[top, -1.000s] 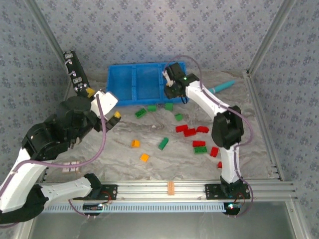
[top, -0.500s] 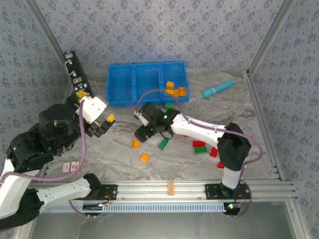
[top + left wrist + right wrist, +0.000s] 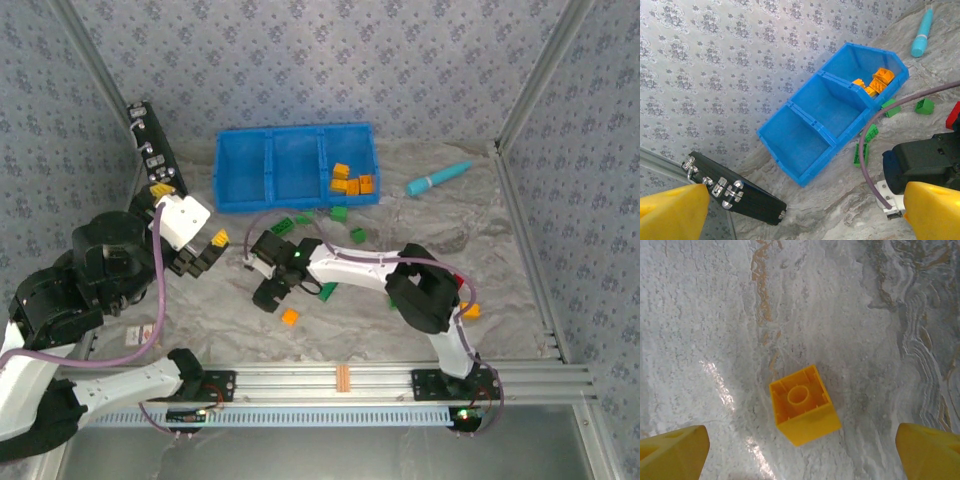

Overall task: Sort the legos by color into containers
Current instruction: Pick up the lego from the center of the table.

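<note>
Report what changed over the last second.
The right gripper swung from over the blue bin's right compartment, where orange bricks now lie, back toward the near left. It hangs open above an orange-yellow brick. The left gripper drew back slightly, still open and empty. The bin and the teal stick stayed put.

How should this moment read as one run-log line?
left gripper: open, empty | right gripper: open, above loose orange-yellow brick on table | bin: right compartment holds orange-yellow bricks
</note>
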You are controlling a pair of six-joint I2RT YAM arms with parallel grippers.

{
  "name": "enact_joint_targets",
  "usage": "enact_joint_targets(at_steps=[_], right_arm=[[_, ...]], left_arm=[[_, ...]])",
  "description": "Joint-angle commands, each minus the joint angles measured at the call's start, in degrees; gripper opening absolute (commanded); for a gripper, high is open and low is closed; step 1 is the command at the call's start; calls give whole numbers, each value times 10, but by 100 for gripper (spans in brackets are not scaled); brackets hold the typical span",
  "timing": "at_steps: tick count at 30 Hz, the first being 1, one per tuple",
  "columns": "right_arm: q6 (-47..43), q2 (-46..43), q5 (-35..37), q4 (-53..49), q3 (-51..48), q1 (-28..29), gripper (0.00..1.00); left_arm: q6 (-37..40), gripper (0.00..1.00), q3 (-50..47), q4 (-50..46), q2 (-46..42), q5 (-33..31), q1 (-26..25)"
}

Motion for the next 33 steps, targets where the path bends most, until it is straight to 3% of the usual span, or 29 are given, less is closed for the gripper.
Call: enact_joint_targets(at_steps=[1,13,18,33], right_arm=[[-38,23,6,-19,38,-9,97],[-75,73,-25,-28,58,-29,92],[-79,76,-31,-20,46,-29,85],[-62,53,-32,-23,21,-56,42]], left_arm=[[-1,100,1,14,-5,-1,-5],[8,100,7,13,2,-20,-5],[7,100,6,13,9,-25,-4],[9,100,12,16,27,-33,-4]])
